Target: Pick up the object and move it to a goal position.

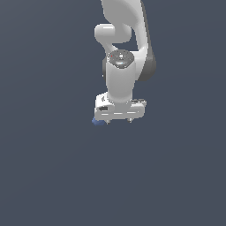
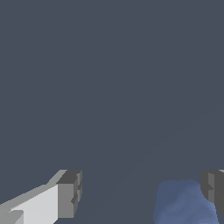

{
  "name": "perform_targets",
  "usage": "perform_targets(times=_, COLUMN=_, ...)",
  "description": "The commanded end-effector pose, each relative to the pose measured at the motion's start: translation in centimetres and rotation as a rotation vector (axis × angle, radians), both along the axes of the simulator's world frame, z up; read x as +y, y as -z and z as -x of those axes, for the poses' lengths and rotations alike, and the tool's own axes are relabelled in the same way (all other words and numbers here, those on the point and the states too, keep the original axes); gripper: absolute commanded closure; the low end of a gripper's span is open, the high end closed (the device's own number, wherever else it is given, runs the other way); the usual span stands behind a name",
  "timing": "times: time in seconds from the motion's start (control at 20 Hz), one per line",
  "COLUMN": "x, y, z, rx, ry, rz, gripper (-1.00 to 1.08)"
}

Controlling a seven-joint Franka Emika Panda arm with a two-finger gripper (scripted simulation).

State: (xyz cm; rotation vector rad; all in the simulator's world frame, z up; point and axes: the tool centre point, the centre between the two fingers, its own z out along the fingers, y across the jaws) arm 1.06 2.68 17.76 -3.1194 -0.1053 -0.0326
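Count: I see one arm (image 1: 121,66), one gripper (image 1: 119,120) and one blue object (image 1: 97,121) over a plain dark grey floor (image 1: 48,176).
Gripper: in my wrist view the two dark fingertips (image 2: 70,194) stand well apart, so the gripper (image 2: 142,192) is spread wide and grips nothing.
Object position: from the exterior view it peeks out under the gripper's end toward the exterior view's left; most of it is hidden. In the wrist view the object (image 2: 181,203) lies between the fingers, right beside one pad, far from the other; whether it touches, I cannot tell.
Object heading: I cannot make out a long axis or which way it points; it is cut off and blurred.
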Motion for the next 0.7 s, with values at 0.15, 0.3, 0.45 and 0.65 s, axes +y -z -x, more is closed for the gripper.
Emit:
perform_targets(times=0.15, x=-0.3, y=-0.4, z=-0.2, rx=-0.008, ry=0.002, rz=0.001, gripper=-0.92)
perform_targets(times=0.3, x=-1.1, y=-1.5, z=-0.9, rx=-0.033, ry=0.007, rz=0.004, gripper=-0.92)
perform_targets(times=0.45, x=-1.8, y=-2.3, z=-1.4, rx=-0.051, ry=0.007, rz=0.007, gripper=-0.92)
perform_targets(times=0.65, x=-1.7, y=-2.3, z=-1.4, rx=-0.051, ry=0.008, rz=0.007, gripper=-0.92)
